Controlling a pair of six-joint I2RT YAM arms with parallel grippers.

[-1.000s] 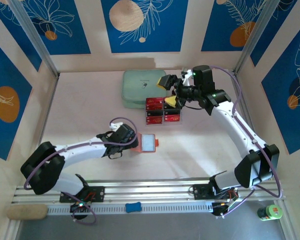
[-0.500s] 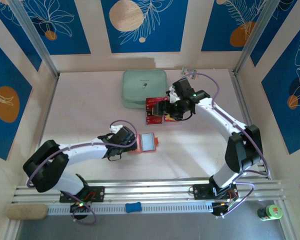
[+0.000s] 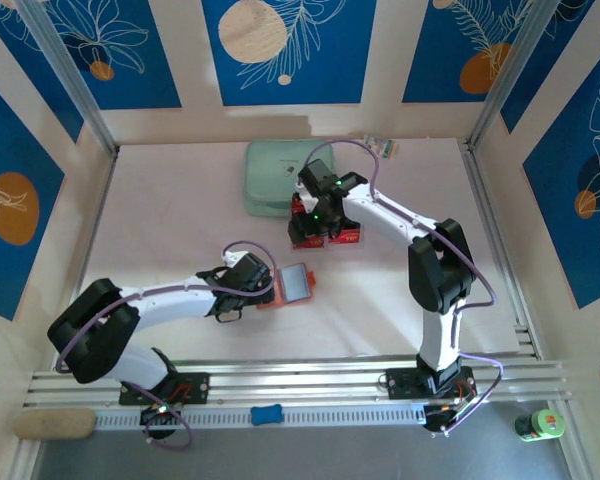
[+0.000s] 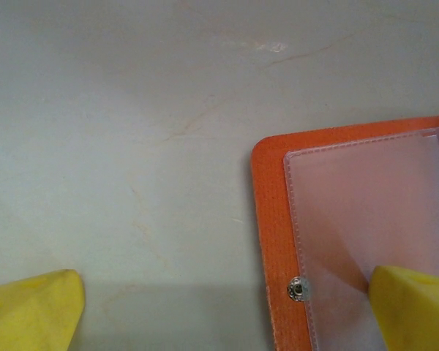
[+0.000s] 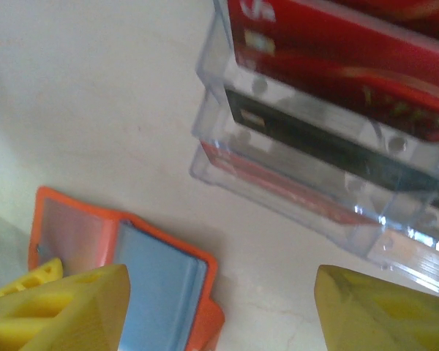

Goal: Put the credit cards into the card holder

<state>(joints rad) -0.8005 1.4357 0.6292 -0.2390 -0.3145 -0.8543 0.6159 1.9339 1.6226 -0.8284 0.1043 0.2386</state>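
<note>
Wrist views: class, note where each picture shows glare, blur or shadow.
Right wrist view: glare glints on the clear plastic tray, the credit cards look soft, the yellow fingers blurred. Left wrist view: the card holder is sharp; a shadow band crosses the table.

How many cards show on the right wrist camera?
4: two red cards at the top of the clear tray, black card beneath them, third red card lowest. Others may be hidden.
</note>
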